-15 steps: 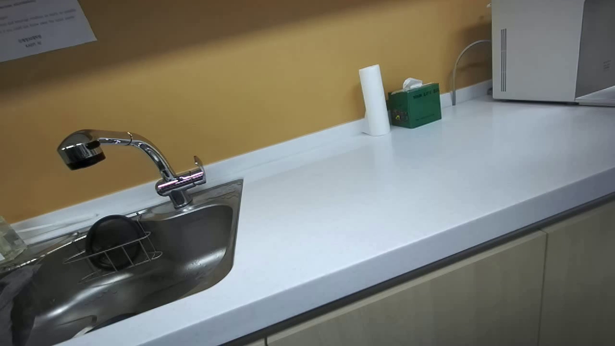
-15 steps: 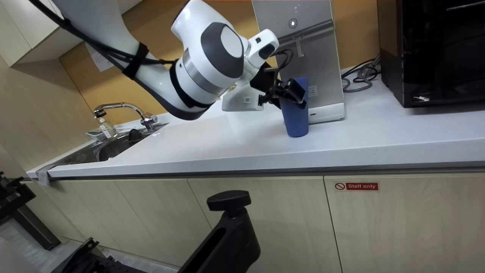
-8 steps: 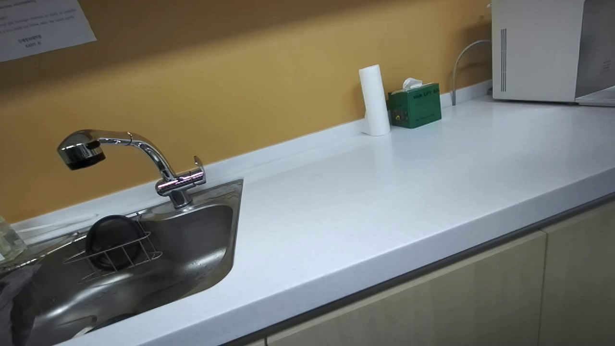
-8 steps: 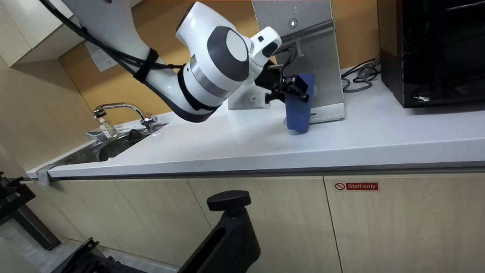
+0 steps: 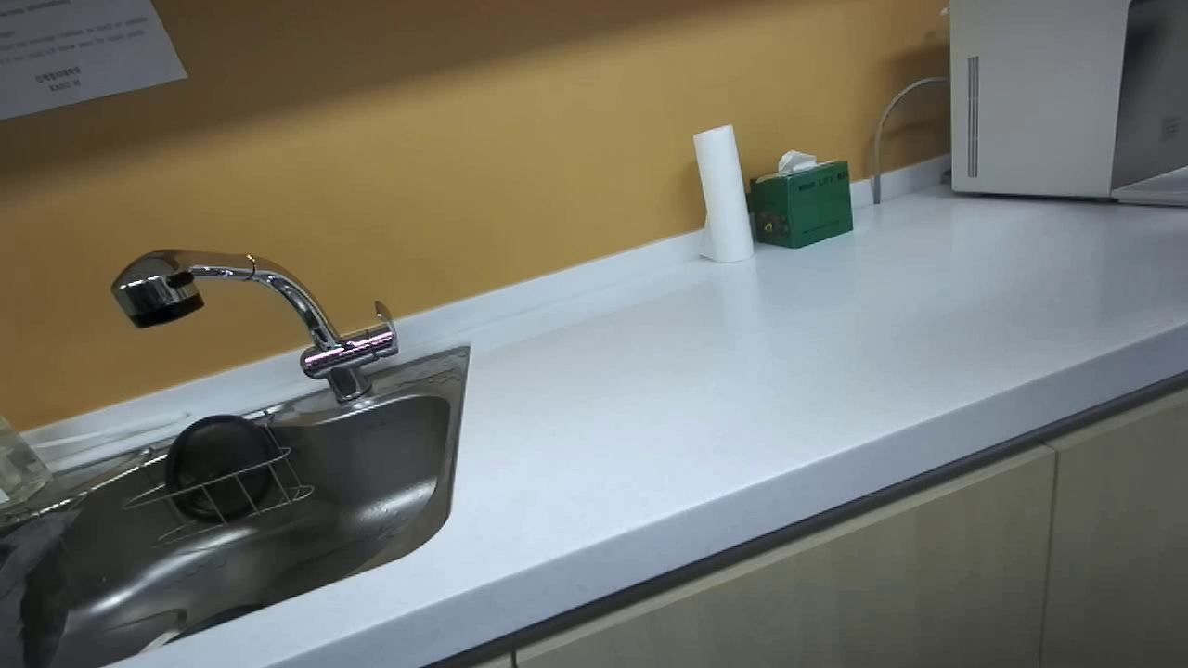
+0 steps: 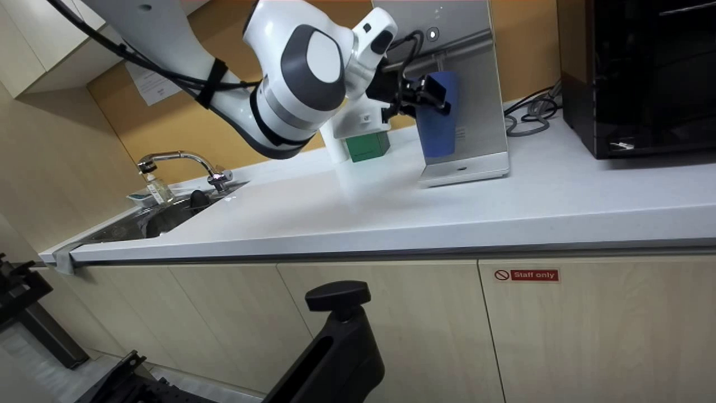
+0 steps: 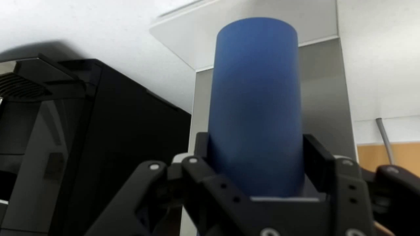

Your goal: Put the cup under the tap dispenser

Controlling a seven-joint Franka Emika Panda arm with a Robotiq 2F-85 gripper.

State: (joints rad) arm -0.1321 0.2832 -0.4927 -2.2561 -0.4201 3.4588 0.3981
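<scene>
Countertop (image 5: 696,399) white, blue cup (image 7: 256,98) above it, pinched by fingers (image 7: 318,164) | wall (image 5: 464,167) ochre | tap dispenser (image 5: 293,295) over steel sink (image 5: 371,455)

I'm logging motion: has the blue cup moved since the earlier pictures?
Yes, upward: in an exterior view, the blue cup now shows higher above the front edge of the white counter than earlier, with little sideways shift.

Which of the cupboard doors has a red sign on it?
The door below the black machine: its sign says "Staff only"; the other visible doors bear none.
</scene>
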